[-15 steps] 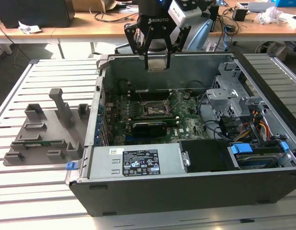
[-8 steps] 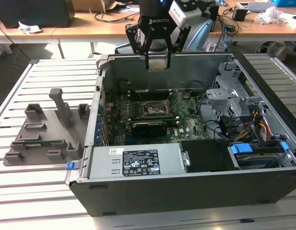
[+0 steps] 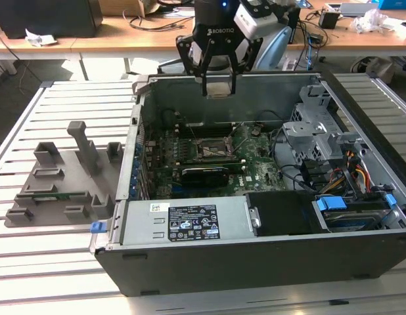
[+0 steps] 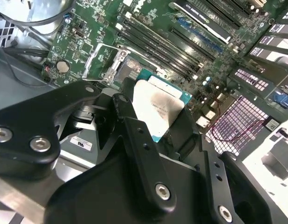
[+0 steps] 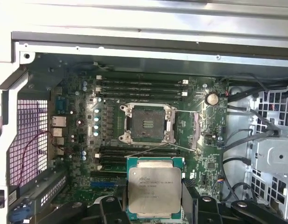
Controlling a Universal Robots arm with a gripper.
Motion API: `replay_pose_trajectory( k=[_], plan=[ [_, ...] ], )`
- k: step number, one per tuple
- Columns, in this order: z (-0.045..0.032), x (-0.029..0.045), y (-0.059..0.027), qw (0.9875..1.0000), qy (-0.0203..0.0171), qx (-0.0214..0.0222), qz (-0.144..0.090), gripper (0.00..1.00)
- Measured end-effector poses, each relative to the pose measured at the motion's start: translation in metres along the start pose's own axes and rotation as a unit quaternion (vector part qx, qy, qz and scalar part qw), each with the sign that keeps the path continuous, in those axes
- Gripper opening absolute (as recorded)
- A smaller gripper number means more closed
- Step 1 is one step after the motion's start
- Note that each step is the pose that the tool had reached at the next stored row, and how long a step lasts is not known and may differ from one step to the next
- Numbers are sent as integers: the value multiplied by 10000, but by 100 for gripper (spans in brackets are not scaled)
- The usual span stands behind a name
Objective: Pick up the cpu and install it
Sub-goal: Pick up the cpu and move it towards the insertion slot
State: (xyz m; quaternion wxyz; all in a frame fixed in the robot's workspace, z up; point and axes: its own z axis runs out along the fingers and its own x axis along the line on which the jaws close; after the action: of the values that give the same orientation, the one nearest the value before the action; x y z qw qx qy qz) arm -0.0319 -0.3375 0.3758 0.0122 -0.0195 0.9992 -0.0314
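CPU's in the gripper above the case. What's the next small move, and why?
Probably shift the gripper across until the cpu sits centred over the socket, before any descent. In the first wrist view the cpu lies offset from the socket, which is open with its contacts bare. In the exterior view the cpu hangs well above the motherboard.

- a silver square socket frame (image 3: 211, 152) sits on a green motherboard (image 3: 255, 174), inside an open black metal computer case (image 3: 255, 262).
- a flat square metal-topped cpu (image 3: 218, 87) hangs above the socket frame, apart from it, between the fingers of a black gripper (image 3: 218, 90).
- a grey plastic tray (image 3: 62, 184) lies to the exterior view's left of the socket frame, outside the case.
- a grey metal power supply box (image 3: 186, 222) lies in front of the socket frame.
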Motion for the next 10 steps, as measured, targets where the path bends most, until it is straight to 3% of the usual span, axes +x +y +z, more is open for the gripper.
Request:
replay_pose_trajectory(
  k=[10],
  plan=[
    [34,-27,39,10000,3,96,-5,55]
  ],
)
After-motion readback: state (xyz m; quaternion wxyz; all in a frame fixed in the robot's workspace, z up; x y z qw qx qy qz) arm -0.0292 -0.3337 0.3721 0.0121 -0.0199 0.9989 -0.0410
